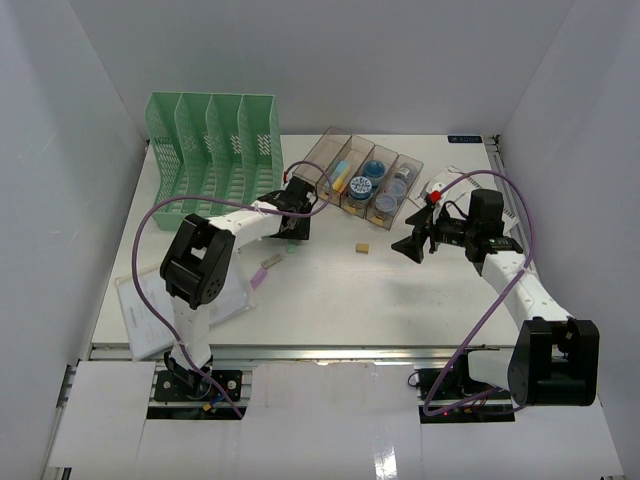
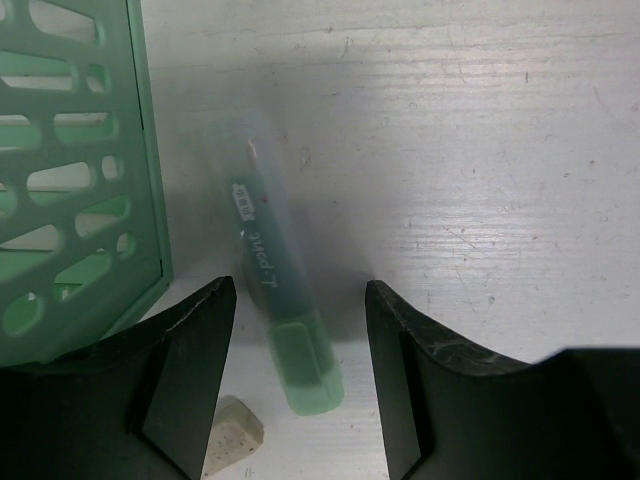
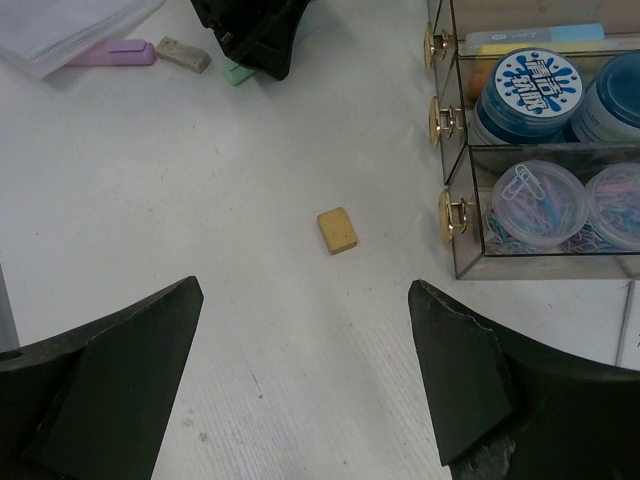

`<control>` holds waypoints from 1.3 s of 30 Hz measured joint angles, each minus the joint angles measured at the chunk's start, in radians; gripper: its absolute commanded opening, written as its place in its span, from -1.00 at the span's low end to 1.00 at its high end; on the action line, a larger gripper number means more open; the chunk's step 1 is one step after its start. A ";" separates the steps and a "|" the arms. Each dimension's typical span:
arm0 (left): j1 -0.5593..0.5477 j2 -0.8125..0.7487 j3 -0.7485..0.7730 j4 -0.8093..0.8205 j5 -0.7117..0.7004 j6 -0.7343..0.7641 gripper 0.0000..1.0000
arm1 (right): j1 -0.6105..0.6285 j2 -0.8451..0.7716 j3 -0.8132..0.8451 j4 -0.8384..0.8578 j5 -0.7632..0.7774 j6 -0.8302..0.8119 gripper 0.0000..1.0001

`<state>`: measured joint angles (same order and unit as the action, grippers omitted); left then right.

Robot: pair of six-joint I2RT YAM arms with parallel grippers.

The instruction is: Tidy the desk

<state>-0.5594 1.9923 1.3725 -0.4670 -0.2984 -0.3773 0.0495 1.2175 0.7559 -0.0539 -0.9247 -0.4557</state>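
The white worktop (image 1: pixel 330 300) fills the enclosure, lying flat, its long axis seemingly running left to right along the aluminium front rail (image 1: pixel 330 351) where both arms are bolted. At its far left corner stands a green file rack (image 1: pixel 212 145), with a clear compartment tray (image 1: pixel 322 152) to its right, likely homes for the loose items. The left end effector (image 2: pixel 298 288) sits low beside the rack's foot, jaws spread either side of a green marker (image 2: pixel 278 265) without touching it, apparently to pick it up. The marker lies flat, long axis pointing away from the wrist, pale cap nearest. The right end effector (image 3: pixel 305 288) hovers spread and empty, aimed at a small tan eraser (image 3: pixel 337 229).
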 measured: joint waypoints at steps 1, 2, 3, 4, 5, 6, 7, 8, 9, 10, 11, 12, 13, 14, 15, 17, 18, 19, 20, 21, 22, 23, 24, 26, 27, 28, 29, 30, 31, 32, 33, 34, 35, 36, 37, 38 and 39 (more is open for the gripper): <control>0.000 0.000 -0.002 0.001 0.001 -0.001 0.29 | -0.002 0.000 0.000 0.000 -0.002 0.000 0.80; 0.000 0.000 -0.004 0.001 0.003 -0.002 0.26 | -0.003 0.000 0.000 0.000 -0.002 0.000 0.80; 0.000 0.000 -0.005 0.001 0.005 -0.002 0.22 | -0.004 0.000 0.000 0.000 -0.003 0.000 0.80; 0.000 0.000 -0.005 0.002 0.008 -0.002 0.19 | -0.005 0.000 0.000 0.000 -0.003 0.000 0.80; 0.000 0.000 -0.005 0.003 0.012 -0.004 0.18 | -0.006 0.000 0.000 0.000 -0.004 0.000 0.80; 0.000 0.000 -0.005 0.004 0.017 -0.006 0.15 | -0.007 0.000 0.000 0.000 -0.005 0.000 0.80; 0.000 0.001 -0.005 0.004 0.020 -0.007 0.11 | -0.007 0.000 0.000 0.000 -0.006 0.000 0.81; 0.000 0.001 -0.005 0.005 0.022 -0.008 0.08 | -0.007 0.000 0.000 0.000 -0.006 0.000 0.81; 0.000 0.002 -0.005 0.006 0.025 -0.010 0.05 | -0.007 0.000 0.000 0.000 -0.006 0.000 0.80; 0.000 0.003 -0.005 0.008 0.028 -0.012 0.01 | -0.008 0.000 0.000 0.000 -0.007 0.000 0.80; 0.000 0.004 -0.005 0.010 0.032 -0.014 -0.04 | -0.009 0.000 0.000 0.000 -0.008 0.000 0.81; 0.000 0.005 -0.005 0.013 0.037 -0.016 -0.08 | -0.011 0.000 0.000 0.000 -0.010 0.000 0.80; 0.000 0.006 -0.004 0.017 0.041 -0.016 -0.14 | -0.012 0.000 0.000 0.000 -0.012 0.000 0.80; 0.000 0.007 -0.004 0.020 0.046 -0.017 -0.18 | -0.014 0.000 0.000 0.000 -0.014 0.000 0.80; 0.000 0.007 -0.003 0.022 0.051 -0.016 -0.25 | -0.015 0.000 0.000 0.000 -0.015 0.000 0.80; -0.001 0.008 -0.003 0.027 0.057 -0.015 -0.38 | -0.017 0.000 0.000 0.000 -0.018 0.000 0.80; -0.003 0.008 -0.003 0.030 0.061 -0.011 -0.46 | -0.017 0.000 0.000 0.000 -0.019 0.000 0.80; -0.006 0.008 -0.003 0.033 0.063 -0.007 -0.56 | -0.017 0.000 0.000 0.000 -0.020 0.000 0.80; -0.011 0.008 -0.003 0.038 0.066 -0.003 -0.60 | -0.017 -0.001 0.000 0.000 -0.021 0.000 0.80; -0.019 0.008 -0.003 0.045 0.073 0.000 -0.63 | -0.017 -0.002 0.000 0.000 -0.021 0.000 0.80; -0.028 0.008 -0.003 0.052 0.081 0.004 -0.67 | -0.017 -0.002 0.000 0.000 -0.021 0.000 0.80; -0.037 0.008 -0.003 0.059 0.090 0.009 -0.70 | -0.017 -0.003 0.000 0.000 -0.022 0.000 0.80; -0.048 0.008 -0.003 0.066 0.100 0.017 -0.71 | -0.017 -0.005 0.000 0.000 -0.022 0.001 0.80; -0.073 0.008 0.001 0.083 0.127 0.039 -0.74 | -0.018 -0.010 0.000 0.000 -0.025 0.001 0.80; -0.084 0.008 0.006 0.087 0.136 0.054 -0.75 | -0.020 -0.013 0.000 0.000 -0.027 0.001 0.80; -0.094 0.008 0.015 0.092 0.146 0.069 -0.76 | -0.021 -0.016 0.000 0.000 -0.029 0.001 0.80; -0.102 0.008 0.028 0.097 0.154 0.082 -0.77 | -0.022 -0.018 0.000 0.000 -0.031 0.001 0.80; -0.111 0.007 0.042 0.103 0.163 0.094 -0.77 | -0.023 -0.020 0.000 0.000 -0.032 0.001 0.80; -0.116 0.007 0.061 0.107 0.170 0.112 -0.78 | -0.024 -0.022 0.000 0.000 -0.035 0.001 0.80; -0.118 0.007 0.085 0.109 0.174 0.130 -0.78 | -0.025 -0.023 0.000 0.000 -0.038 0.001 0.80; -0.118 0.007 0.110 0.111 0.178 0.146 -0.78 | -0.026 -0.025 0.000 0.000 -0.040 0.001 0.81; -0.116 0.007 0.140 0.115 0.179 0.162 -0.78 | -0.027 -0.027 0.000 0.000 -0.043 0.001 0.81; -0.115 0.007 0.172 0.119 0.179 0.178 -0.78 | -0.028 -0.029 0.000 0.000 -0.045 0.000 0.80; -0.113 0.009 0.205 0.124 0.179 0.194 -0.77 | -0.029 -0.031 0.000 0.000 -0.047 0.000 0.80; -0.111 0.014 0.244 0.129 0.180 0.210 -0.77 | -0.030 -0.032 0.000 0.000 -0.049 0.000 0.80; -0.110 0.024 0.288 0.138 0.180 0.224 -0.77 | -0.030 -0.032 0.000 0.000 -0.050 0.000 0.80; -0.109 0.035 0.333 0.149 0.180 0.238 -0.77 | -0.030 -0.033 0.000 0.000 -0.051 0.000 0.80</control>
<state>-0.6688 2.0277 1.7051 -0.3183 -0.1184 -0.1394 0.0196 1.1846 0.7555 -0.0540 -0.9757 -0.4553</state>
